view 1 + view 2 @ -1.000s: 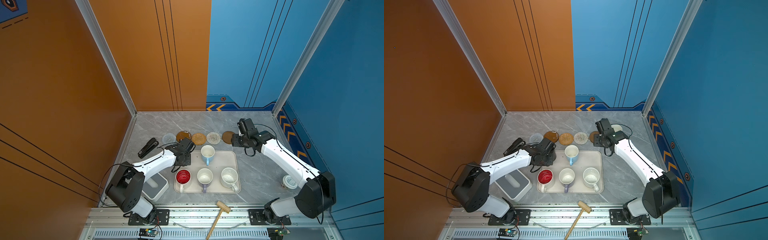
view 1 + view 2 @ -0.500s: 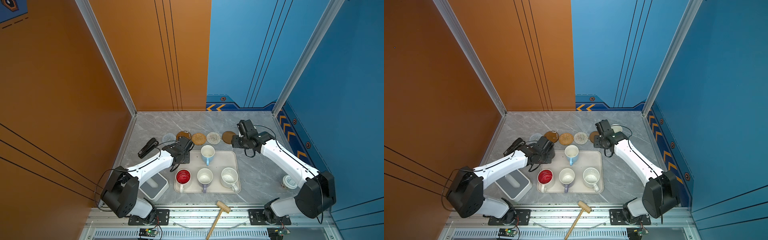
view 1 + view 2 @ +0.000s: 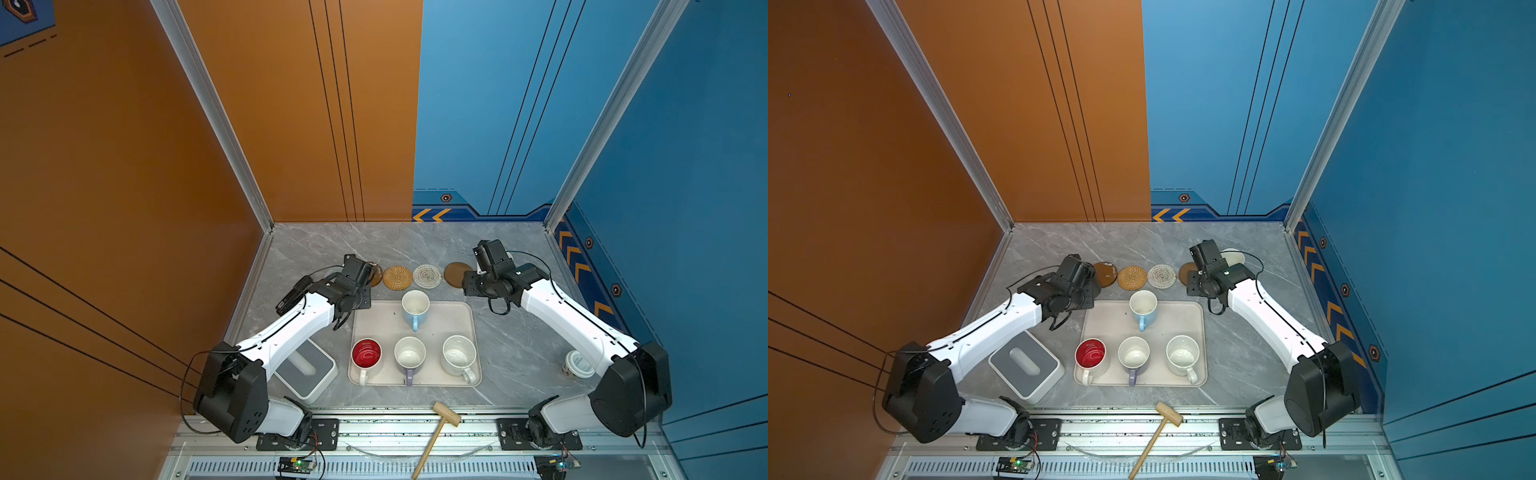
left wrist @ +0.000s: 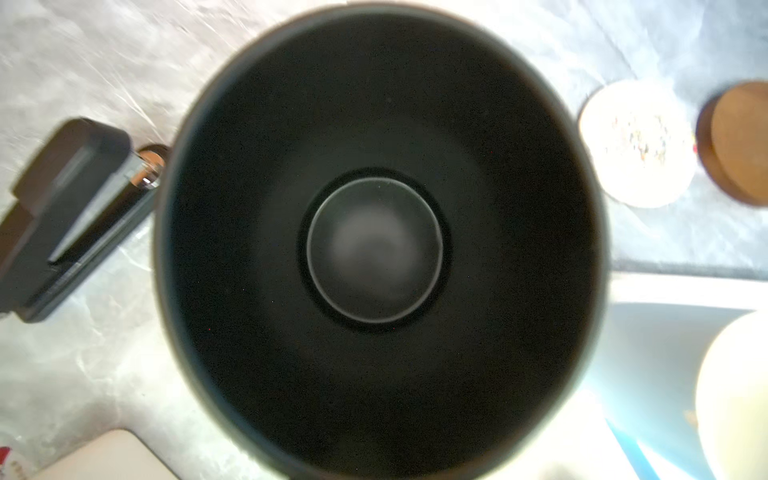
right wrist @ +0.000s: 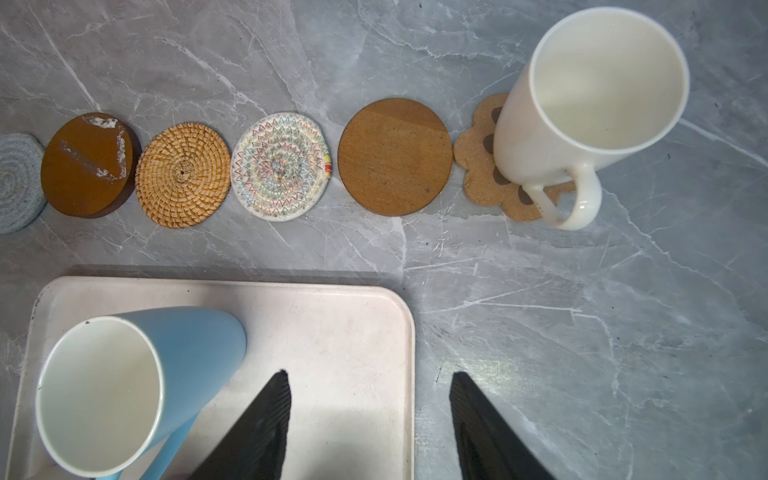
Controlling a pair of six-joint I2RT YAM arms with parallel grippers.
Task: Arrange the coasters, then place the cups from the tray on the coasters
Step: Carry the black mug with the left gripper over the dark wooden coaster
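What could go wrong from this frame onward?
The gripped black mug fills the left wrist view, with the black stapler close on one side and the pale spiral coaster on the other; it may bump the stapler or land off-centre.
The open right fingers hover beside the light blue mug on the cream tray; a careless descent could tip it.

A blurred black mug (image 4: 376,245) blocked most of the left wrist view, and an edge cropped the grey spiral coaster (image 5: 16,183).
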